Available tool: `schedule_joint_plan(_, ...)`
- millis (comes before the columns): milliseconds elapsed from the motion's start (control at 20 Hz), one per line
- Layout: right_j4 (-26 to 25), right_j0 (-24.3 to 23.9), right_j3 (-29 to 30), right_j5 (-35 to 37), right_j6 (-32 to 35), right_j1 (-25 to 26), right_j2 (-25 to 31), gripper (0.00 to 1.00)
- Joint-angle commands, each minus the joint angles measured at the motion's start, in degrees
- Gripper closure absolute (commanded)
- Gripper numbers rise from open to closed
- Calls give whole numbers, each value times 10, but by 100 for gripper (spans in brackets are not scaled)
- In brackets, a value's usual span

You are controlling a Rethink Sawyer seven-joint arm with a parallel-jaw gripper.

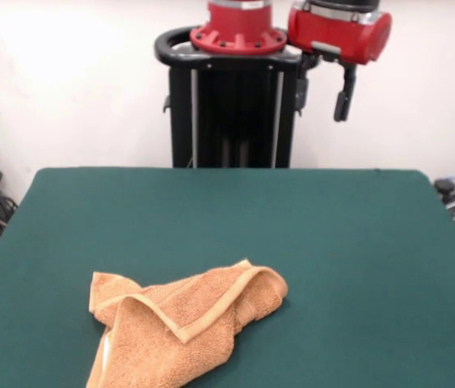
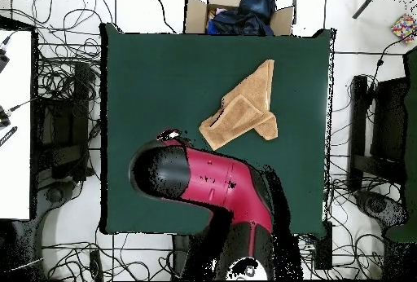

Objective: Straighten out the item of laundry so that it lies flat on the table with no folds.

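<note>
The orange-tan towel [image 1: 187, 323] lies crumpled and folded over itself near the front edge of the green table [image 1: 316, 234], left of centre. A flat woven band runs across its top fold. In the overhead view the towel [image 2: 242, 109] is a folded wedge on the upper right part of the table [image 2: 147, 75]. The red arm [image 2: 212, 185] reaches over the table's lower middle. My gripper [image 1: 342, 97] hangs high at the top right of the front view, far behind and above the towel, touching nothing. A white tag shows at the towel's lower left fold.
The black pedestal [image 1: 231, 113] stands behind the table's far edge. A cardboard box with dark clothes [image 2: 240, 10] sits past the table's edge. Cables cover the floor around the table [image 2: 65, 67]. A white surface [image 2: 15, 124] is at the left.
</note>
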Motion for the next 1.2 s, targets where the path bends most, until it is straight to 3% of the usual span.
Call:
schedule_joint_plan(50,-1,-23,-42,-18,-5,36,81,0)
schedule_joint_plan(250,-6,-25,-20,-7,29,23,49,0)
schedule_joint_plan(450,-38,42,-18,145,142,-9,-68,0)
schedule_joint_plan(600,-23,60,-22,122,206,19,-110,0)
schedule_joint_plan(800,2,35,-38,119,203,56,-118,0)
schedule_joint_plan(1200,8,68,-49,97,251,121,-153,0)
